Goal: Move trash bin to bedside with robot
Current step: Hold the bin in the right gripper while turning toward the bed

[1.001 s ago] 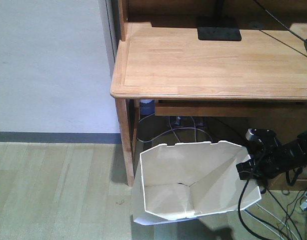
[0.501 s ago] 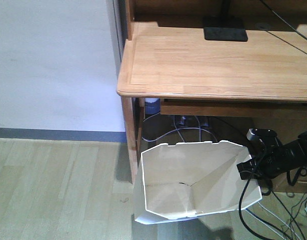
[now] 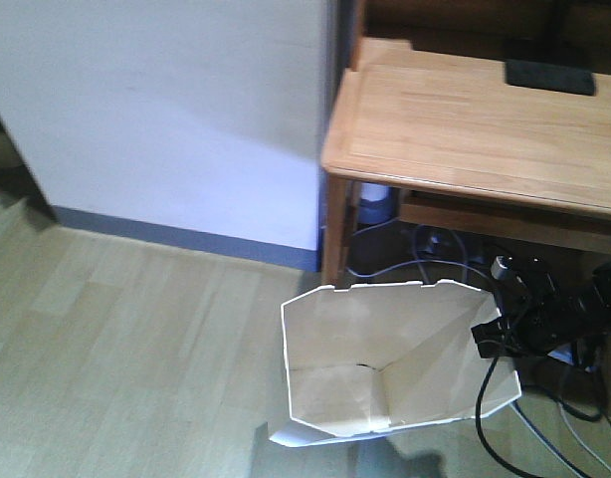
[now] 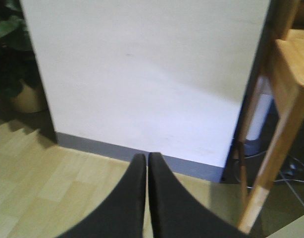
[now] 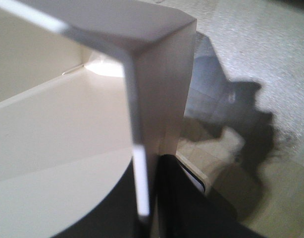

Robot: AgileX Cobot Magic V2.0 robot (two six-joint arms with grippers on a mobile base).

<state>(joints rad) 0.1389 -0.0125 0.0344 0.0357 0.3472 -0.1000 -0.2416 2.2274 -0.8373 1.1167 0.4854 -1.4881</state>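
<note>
Trash bin [image 3: 385,358]: large white thin-walled plastic tub with an octagonal notched rim, cream inside, tapering to a narrower base. It sits low in the front view, forward of the desk's front edge and just right of its front-left corner, mouth tipped toward the camera; whether the base rests on the floor, cannot tell. Right gripper [image 3: 482,337], black, is clamped on the bin's right-hand rim. In the right wrist view the thin wall runs straight down between the dark fingers [image 5: 179,198], one on each face. A black cable [image 3: 490,418] trails down from that arm. Left gripper [image 4: 146,157] hangs clear of everything, its two black fingers pressed together with nothing between them, pointing at the wall base. Light wooden desk [image 3: 465,129] has a rounded front-left corner, a slim leg beneath it, and a flat black object [image 3: 549,77] near the back edge. Tangled pale cables [image 3: 425,264] lie under the front edge. Plain white wall [image 3: 166,110] stands left of the desk's left edge, with a grey-blue skirting strip [image 3: 186,237] along its foot. Pale wood-plank floor [image 3: 116,349], matt. Potted green plant [image 4: 13,54] sits past the wall's left end, in shade.
</note>
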